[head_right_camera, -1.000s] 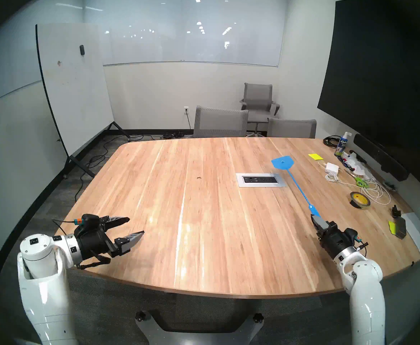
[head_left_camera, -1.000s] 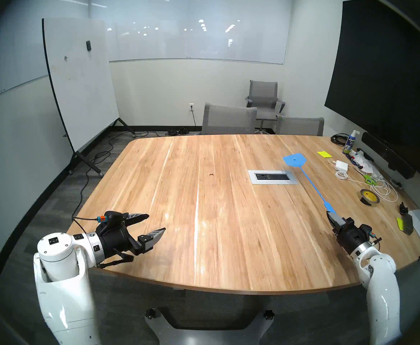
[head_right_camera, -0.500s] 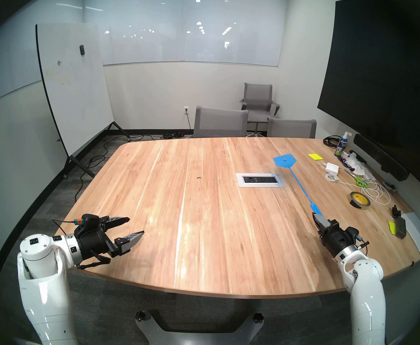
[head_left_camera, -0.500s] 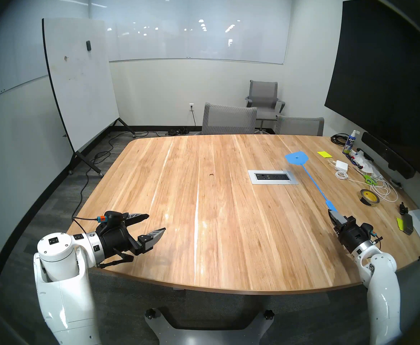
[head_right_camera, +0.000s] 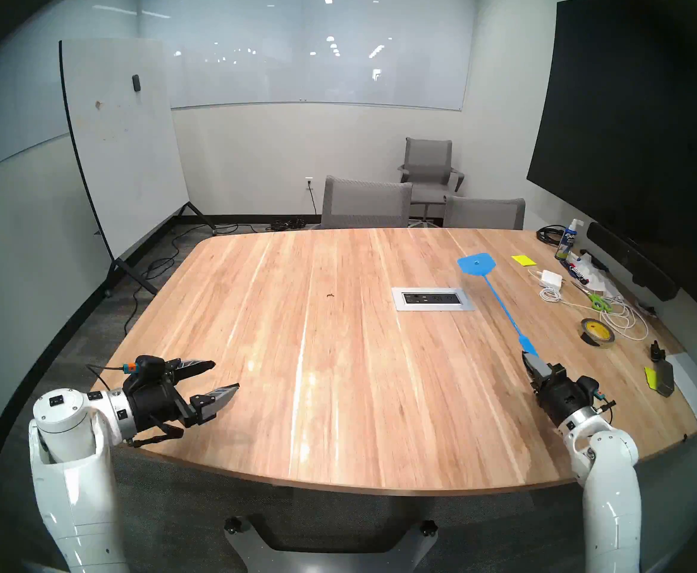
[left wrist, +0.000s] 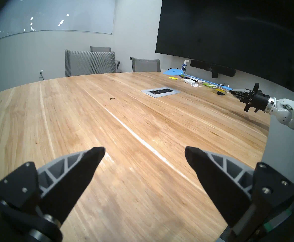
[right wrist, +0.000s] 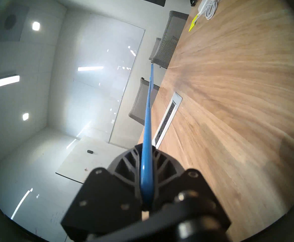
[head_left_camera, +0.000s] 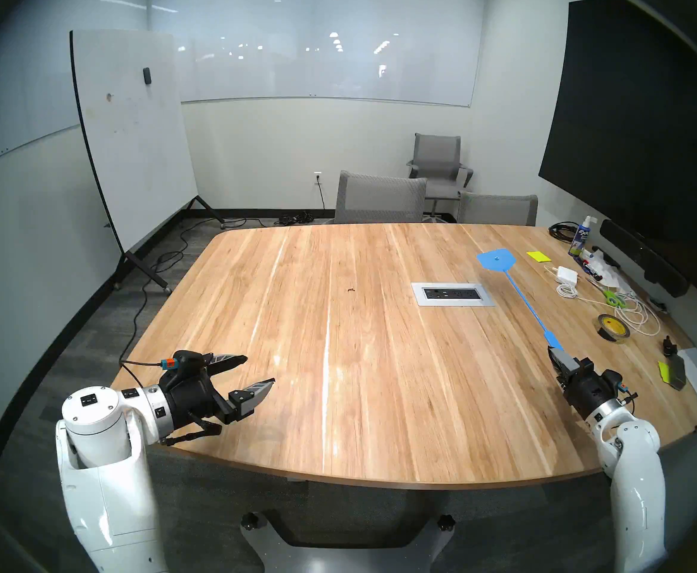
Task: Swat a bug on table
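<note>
From the left head camera, the table point(head_left_camera: 379, 373) fills the middle of the room, light plank wood with rounded corners. The bug point(head_left_camera: 351, 289) is a tiny dark speck on the bare wood around the table's middle, left of the silver outlet panel point(head_left_camera: 453, 294) and well apart from both arms. The left gripper point(head_left_camera: 257, 371) hovers over the near left edge with its jaws spread wide and nothing between them. The right gripper point(head_left_camera: 554, 356) is closed around the handle end of the blue fly swatter point(head_left_camera: 520, 295), whose head reaches out beyond the panel's right end. Along the right edge lie a roll of tape point(head_left_camera: 613, 329), green scissors point(head_left_camera: 613, 298), a white charger point(head_left_camera: 566, 275) with coiled cable, and a spray bottle point(head_left_camera: 581, 237).

The right head camera gives nearly the same picture: the bug point(head_right_camera: 330, 296) sits alone left of the outlet panel point(head_right_camera: 432, 298), and the swatter point(head_right_camera: 499, 301) slants from the right gripper point(head_right_camera: 529, 360) toward the far side.

The left wrist camera looks across the tabletop between two widely parted fingers point(left wrist: 83, 168); the bug point(left wrist: 112, 98) lies ahead, nearer than the panel point(left wrist: 160, 92).

The right wrist view is turned on its side. The swatter handle point(right wrist: 147, 149) runs out from between the tightly closed jaws, edge-on, above the table point(right wrist: 238, 114) and beside the panel point(right wrist: 168, 116). The bug cannot be made out here.
</note>
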`<state>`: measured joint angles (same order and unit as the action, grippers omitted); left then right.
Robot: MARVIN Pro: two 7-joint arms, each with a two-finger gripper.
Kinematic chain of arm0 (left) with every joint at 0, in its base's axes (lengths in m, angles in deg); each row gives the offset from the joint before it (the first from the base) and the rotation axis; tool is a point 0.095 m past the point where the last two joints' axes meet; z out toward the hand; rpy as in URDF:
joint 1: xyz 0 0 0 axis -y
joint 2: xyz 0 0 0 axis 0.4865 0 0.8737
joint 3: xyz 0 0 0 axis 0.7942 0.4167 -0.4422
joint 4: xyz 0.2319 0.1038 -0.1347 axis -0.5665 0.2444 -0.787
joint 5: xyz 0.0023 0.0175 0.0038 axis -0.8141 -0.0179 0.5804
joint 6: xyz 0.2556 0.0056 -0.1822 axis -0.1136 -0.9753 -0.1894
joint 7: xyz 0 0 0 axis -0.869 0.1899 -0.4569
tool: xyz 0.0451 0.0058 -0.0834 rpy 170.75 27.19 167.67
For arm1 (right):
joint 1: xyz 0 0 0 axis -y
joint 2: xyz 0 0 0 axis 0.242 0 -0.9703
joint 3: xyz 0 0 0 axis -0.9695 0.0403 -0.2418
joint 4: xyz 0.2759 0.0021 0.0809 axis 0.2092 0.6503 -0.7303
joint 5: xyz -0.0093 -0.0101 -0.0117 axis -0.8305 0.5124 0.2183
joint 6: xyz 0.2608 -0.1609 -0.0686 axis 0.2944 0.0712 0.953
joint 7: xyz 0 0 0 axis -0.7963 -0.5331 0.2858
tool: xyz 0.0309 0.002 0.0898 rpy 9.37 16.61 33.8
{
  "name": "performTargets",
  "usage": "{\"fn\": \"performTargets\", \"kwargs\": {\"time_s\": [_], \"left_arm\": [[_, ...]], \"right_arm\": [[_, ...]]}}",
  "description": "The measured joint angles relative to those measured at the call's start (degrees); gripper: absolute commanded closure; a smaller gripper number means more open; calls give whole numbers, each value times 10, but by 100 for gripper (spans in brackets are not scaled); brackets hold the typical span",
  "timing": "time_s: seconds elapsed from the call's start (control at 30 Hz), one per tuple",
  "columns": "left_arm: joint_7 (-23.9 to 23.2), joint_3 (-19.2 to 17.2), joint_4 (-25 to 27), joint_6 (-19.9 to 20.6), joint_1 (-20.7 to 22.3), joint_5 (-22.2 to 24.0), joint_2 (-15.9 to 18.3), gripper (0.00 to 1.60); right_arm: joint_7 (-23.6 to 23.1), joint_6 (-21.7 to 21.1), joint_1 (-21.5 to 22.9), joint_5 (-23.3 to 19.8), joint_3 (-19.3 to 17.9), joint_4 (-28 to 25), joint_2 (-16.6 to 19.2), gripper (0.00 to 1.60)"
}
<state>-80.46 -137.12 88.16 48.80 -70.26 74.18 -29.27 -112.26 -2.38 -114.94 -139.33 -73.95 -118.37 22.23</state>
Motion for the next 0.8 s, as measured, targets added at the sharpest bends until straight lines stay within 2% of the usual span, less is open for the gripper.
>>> {"fn": "performTargets", "kwargs": {"time_s": [0.57, 0.6, 0.8], "left_arm": [[0, 0, 0, 0, 0, 0, 0, 0], [0, 0, 0, 0, 0, 0, 0, 0], [0, 0, 0, 0, 0, 0, 0, 0]], "right_arm": [[-1, 1, 0, 0, 0, 0, 0, 160], [-1, 1, 0, 0, 0, 0, 0, 0], [-5, 0, 0, -1, 0, 0, 0, 0]]}}
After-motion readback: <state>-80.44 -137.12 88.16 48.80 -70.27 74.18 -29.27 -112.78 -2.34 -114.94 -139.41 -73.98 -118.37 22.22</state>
